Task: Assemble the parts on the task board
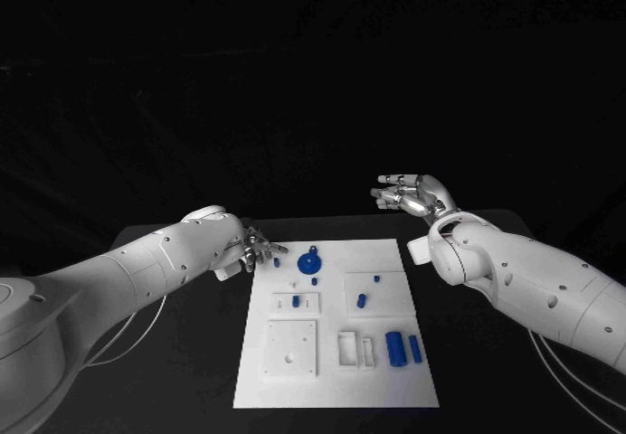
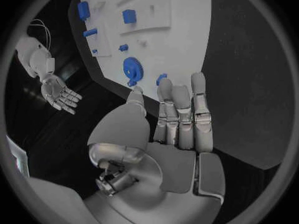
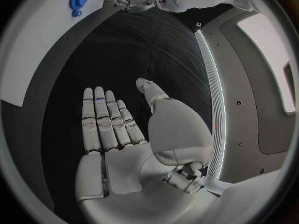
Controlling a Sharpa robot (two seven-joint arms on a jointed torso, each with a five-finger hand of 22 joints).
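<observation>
The scene is dim — a black surround swallows everything beyond the task board [image 1: 392,380], which glows bright and evenly lit, with soft shadows beside its raised blocks. Both wrist views bend the board's straight edges — fisheye distortion, strongest near the circles' rims.

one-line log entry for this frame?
left hand: open, at task board far-left corner | right hand: open, raised beyond board | blue gear: on board

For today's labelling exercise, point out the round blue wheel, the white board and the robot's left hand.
round blue wheel [image 1: 309,263], head view, on its face.
white board [image 1: 333,384], head view, on a bare part near its front edge.
left hand [image 2: 177,117], left wrist view, on its fingers.
</observation>
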